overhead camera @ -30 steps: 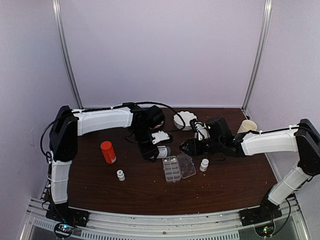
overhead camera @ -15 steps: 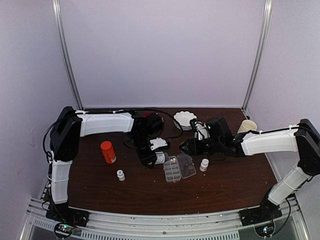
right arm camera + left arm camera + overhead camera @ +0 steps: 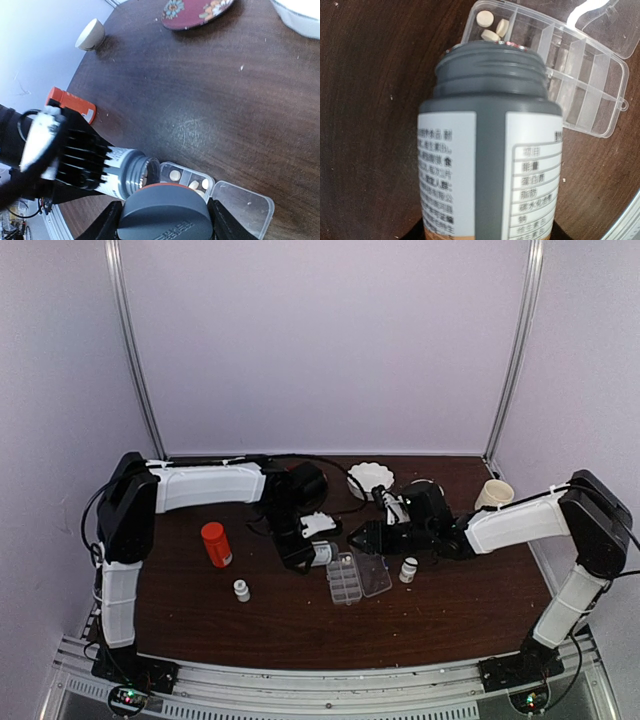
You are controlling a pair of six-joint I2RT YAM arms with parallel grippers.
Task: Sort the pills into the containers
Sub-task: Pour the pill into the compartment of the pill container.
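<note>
Left wrist shows three pills; left gripper grips bottle, right gripper its cap.

Grey bottle base cut off btm edge, hides part of pill box; grey cap cut by btm edge; pills too small in top view

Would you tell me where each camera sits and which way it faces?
Top external: above and behind the robot, facing down at the table; both arms show, with left claw and right claw.
Left wrist: faces along its grey bottle to the pill box; the bottle hides its claw.
Right wrist: faces the table over its grey cap, fingers either side.
Both wrist views share bottle, box, pills.
</note>
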